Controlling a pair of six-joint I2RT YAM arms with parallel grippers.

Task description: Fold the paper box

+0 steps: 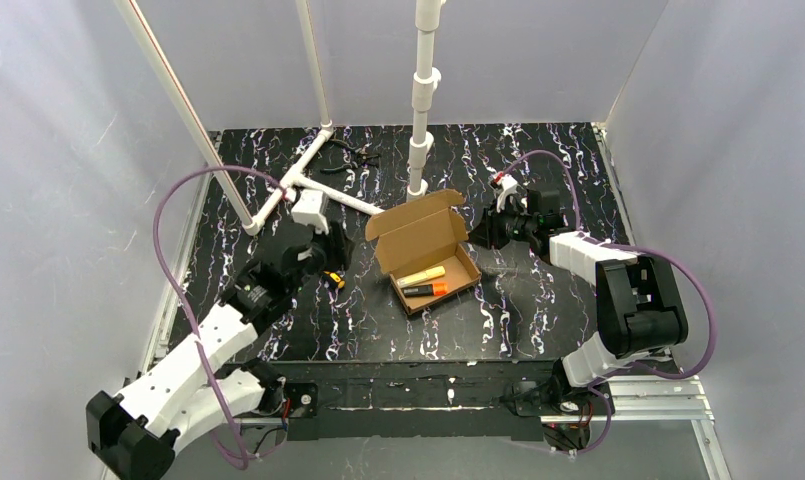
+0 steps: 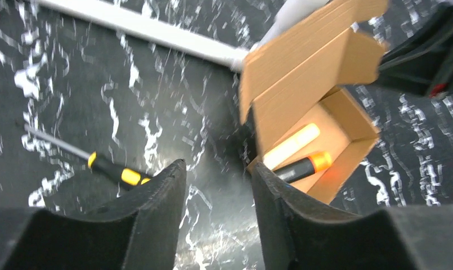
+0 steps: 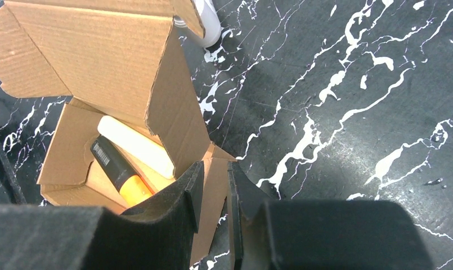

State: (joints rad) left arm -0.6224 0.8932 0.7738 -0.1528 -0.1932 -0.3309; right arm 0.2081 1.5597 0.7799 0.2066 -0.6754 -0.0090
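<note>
Brown cardboard, the paper box (image 1: 415,238), sits in the middle of the black marbled table (image 1: 538,310) in the top view, between the two arms. Its lid stands open on the far side. Its long axis runs left to right, with the right end turned a little away from the arm bases. In the tray lie a yellow marker (image 1: 425,274) and an orange marker (image 1: 430,290), side by side along that axis. The tips of the left claw (image 1: 328,256) and the right claw (image 1: 481,232) are dark on dark here, so from above I cannot tell how their jaws stand.

In the left wrist view the box is blurred and its lid is cut off by the upper edge. The left claw stands open, with only table between its fingers (image 2: 156,214); it is near the box's end but apart from it. A screwdriver (image 2: 114,170) with a yellow and black handle lies on the table just beyond one finger.

In the right wrist view the lid is cut off at the top and at the side. The right claw is at the box's end wall but does not grip it, and cardboard shows behind the narrow gap between its fingers (image 3: 184,202).
</note>
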